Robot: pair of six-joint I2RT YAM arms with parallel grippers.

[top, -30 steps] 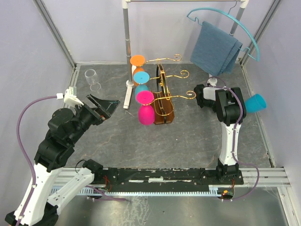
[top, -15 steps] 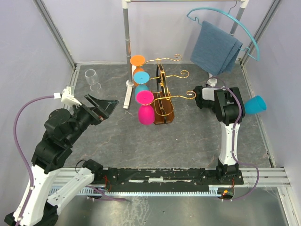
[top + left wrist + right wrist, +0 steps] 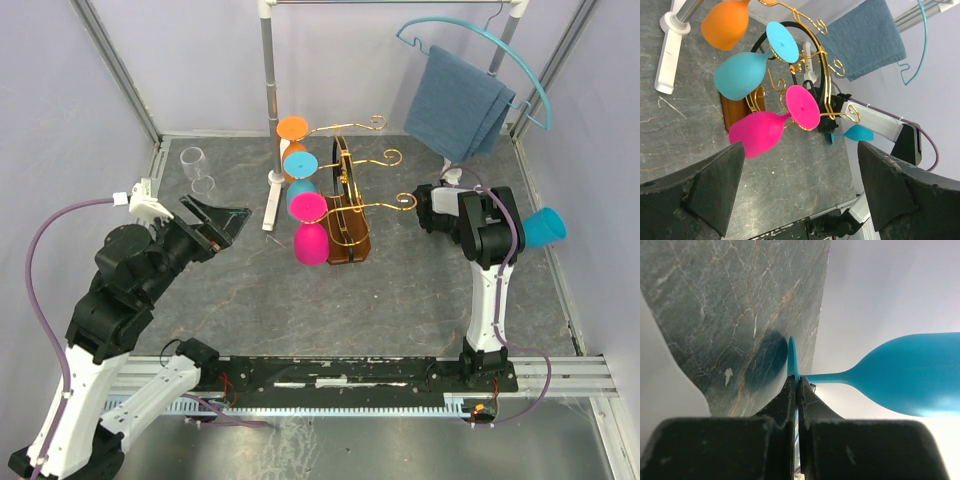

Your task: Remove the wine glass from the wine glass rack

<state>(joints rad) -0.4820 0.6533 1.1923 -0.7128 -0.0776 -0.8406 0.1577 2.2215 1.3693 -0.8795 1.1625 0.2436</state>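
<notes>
Blue wine glass [image 3: 910, 375], off the gold wine glass rack [image 3: 355, 245] and well to its right, bowl sideways: seemingly light, stiff, slick plastic (liable to pivot), best taken at stem or foot, its thin foot pinched in the right gripper [image 3: 796, 385]; left gripper [image 3: 218, 220] gapes wide, empty.

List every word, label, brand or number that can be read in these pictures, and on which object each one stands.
No readable text in any view.
The wine glass rack, the pink wine glass and the blue towel bear no print.
Pale marks on the black rail are too small to read.
</notes>
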